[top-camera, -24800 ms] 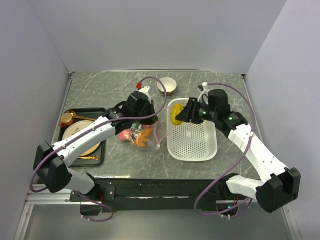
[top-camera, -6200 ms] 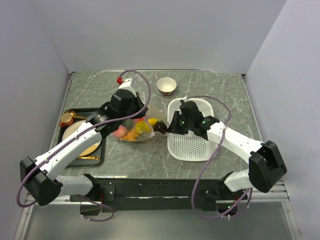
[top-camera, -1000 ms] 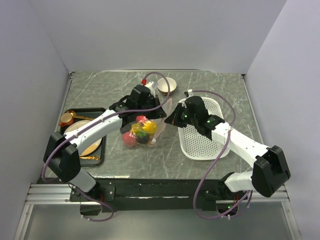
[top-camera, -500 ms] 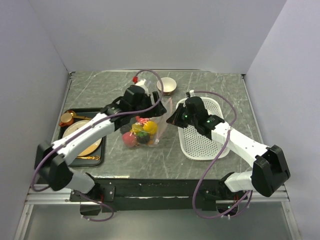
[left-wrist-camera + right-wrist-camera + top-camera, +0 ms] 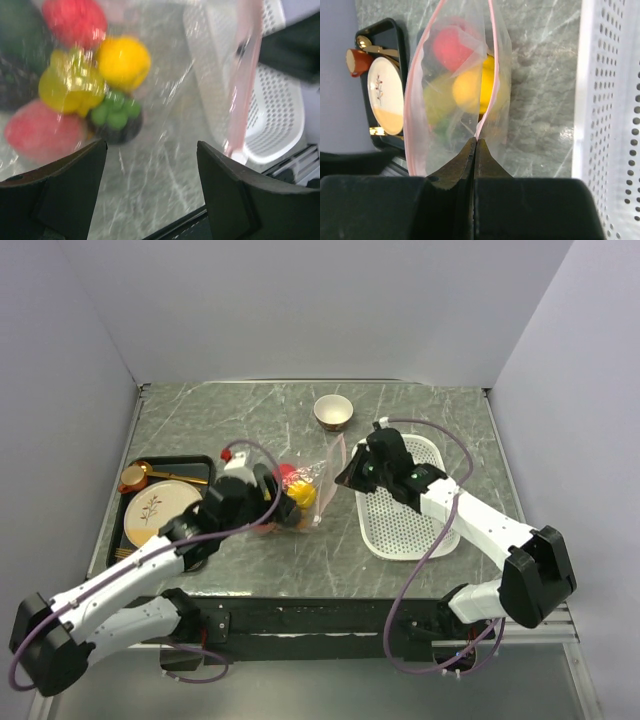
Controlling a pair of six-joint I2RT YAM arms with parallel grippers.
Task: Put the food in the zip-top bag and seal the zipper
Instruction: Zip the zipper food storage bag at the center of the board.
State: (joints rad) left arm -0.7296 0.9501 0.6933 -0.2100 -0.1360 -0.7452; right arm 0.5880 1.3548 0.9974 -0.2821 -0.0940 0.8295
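The zip-top bag point(image 5: 312, 480) lies left of the basket with the food point(image 5: 302, 496) inside: red point(image 5: 451, 47), yellow point(image 5: 470, 87) and green point(image 5: 115, 107) pieces show through the plastic. My right gripper point(image 5: 475, 141) is shut on one strip of the pink zipper point(image 5: 486, 97). The zipper's other strip lies apart from that pinch, so the mouth gapes. My left gripper point(image 5: 150, 170) is open over the table at the bag's near-left side, with nothing between its fingers point(image 5: 65, 190). Seen from above, the left gripper point(image 5: 280, 505) sits beside the food and the right gripper point(image 5: 343, 477) at the bag's right edge.
A white perforated basket point(image 5: 405, 525) stands right of the bag, under the right arm. A small bowl point(image 5: 333, 411) sits at the back. At the left, a black tray point(image 5: 135, 540) holds a plate point(image 5: 155, 508) and a cup point(image 5: 132, 477).
My left gripper opened, let go of the bag and drew back toward the near left. The bag sagged, its far side free. The right gripper closed on the zipper.
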